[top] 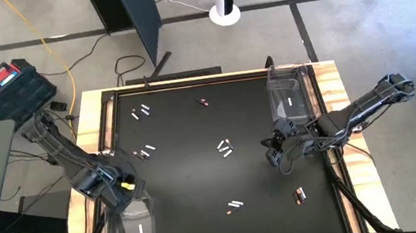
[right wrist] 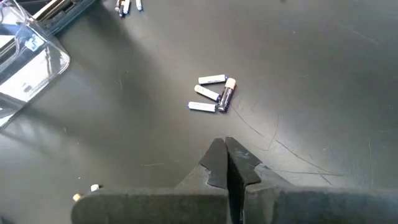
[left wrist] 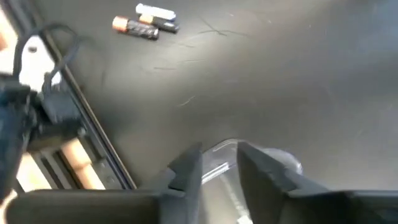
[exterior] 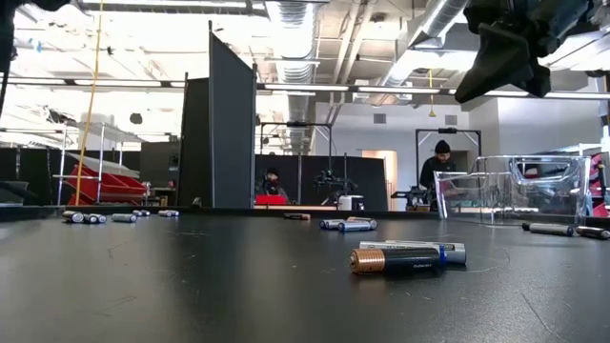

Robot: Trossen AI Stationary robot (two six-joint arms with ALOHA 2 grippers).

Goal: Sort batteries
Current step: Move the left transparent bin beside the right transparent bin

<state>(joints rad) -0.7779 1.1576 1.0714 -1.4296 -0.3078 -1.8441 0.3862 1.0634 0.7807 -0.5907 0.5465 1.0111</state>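
Two clear bins (top: 290, 94), scattered batteries (top: 225, 148) on the worktop (top: 200, 181).
Left gripper (left wrist: 219, 167) parted, empty, over the near-left bin; right gripper (right wrist: 225, 157) closed, empty.

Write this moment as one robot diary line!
left tool: open over near bin | right tool: shut, empty, above mat | batteries: scattered

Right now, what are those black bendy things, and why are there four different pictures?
They are two robot arms sorting batteries. One picture looks down from above, one looks across the table top, and one camera rides on each arm's wrist. Small batteries lie scattered on the black table, and clear bins sit at two corners. The left end effector hangs over the near bin, fingers parted. The right end effector is shut and empty, above a little cluster of batteries.
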